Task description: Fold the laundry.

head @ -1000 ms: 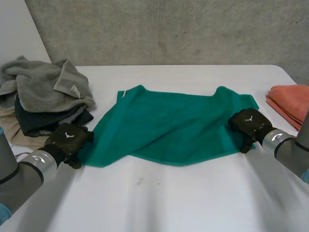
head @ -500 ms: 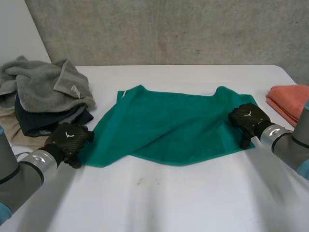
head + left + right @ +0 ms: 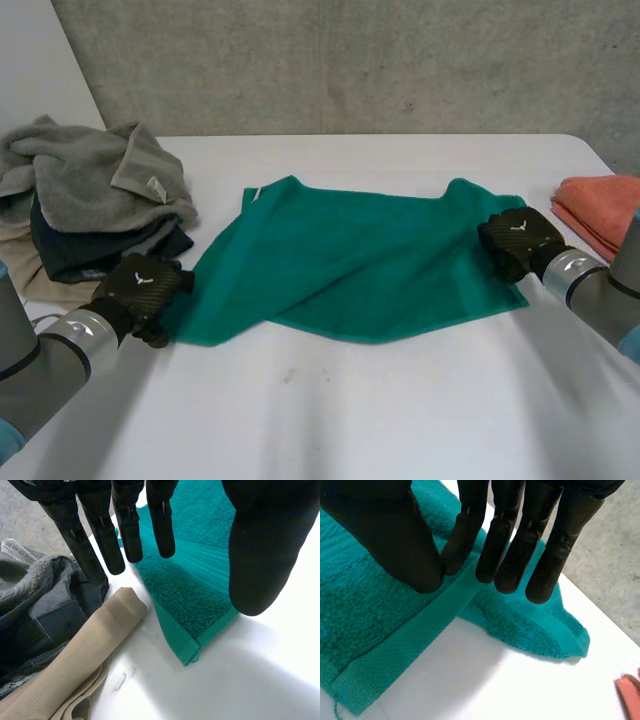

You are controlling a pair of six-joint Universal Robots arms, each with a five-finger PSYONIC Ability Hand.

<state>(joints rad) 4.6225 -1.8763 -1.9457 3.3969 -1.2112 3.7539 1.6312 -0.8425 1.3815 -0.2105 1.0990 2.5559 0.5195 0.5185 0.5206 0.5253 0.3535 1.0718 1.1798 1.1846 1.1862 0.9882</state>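
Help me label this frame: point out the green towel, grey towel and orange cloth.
green towel [image 3: 350, 255]: head view, its middle.
grey towel [image 3: 90, 170]: head view, top of the pile.
orange cloth [image 3: 595, 205]: head view, its top.

Grey concrete wall [image 3: 350, 60], white table [image 3: 400, 420]

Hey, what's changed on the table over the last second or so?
The right hand slid a little toward the table's far side along the green towel's right edge, uncovering its near right corner; thumb and a finger are now close together above the towel. The left hand stayed at the near left corner, fingers straight. The towel pile and orange cloth did not move.
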